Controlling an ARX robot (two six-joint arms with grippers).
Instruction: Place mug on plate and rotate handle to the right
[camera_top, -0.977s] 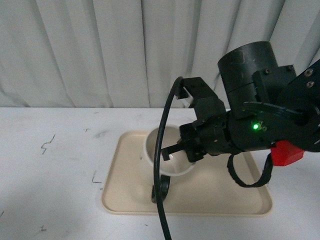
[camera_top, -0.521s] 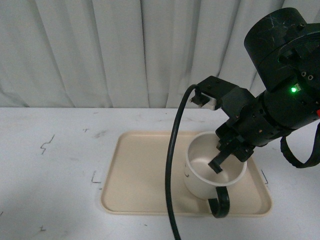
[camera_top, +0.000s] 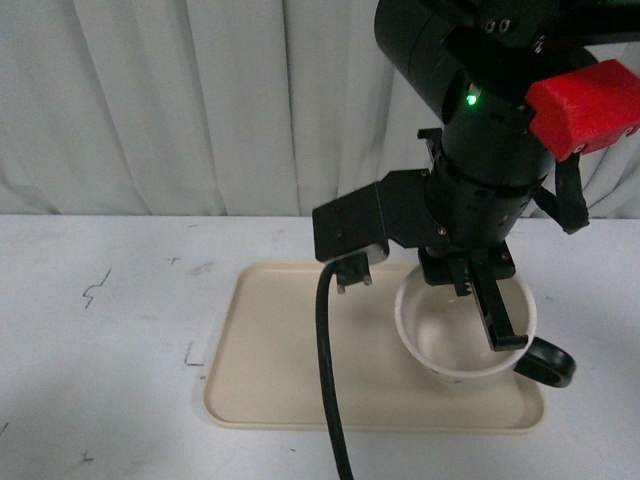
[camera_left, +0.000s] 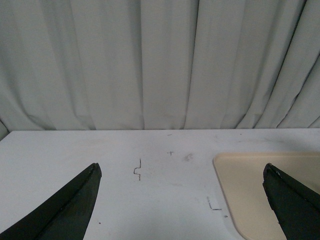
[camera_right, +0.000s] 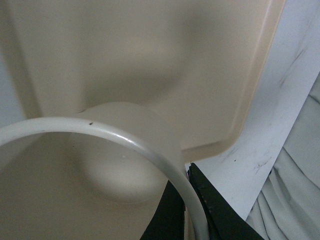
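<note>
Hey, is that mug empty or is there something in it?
Empty. The front and right wrist views both look into the mug and show only its bare cream inside.

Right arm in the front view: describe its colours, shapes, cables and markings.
The right arm is matt black, built of stout cylindrical housings, with a small green light lit on it and a bright red block on its side. A thick black cable loops down from a boxy black bracket. The right gripper has narrow, flat black fingers.
</note>
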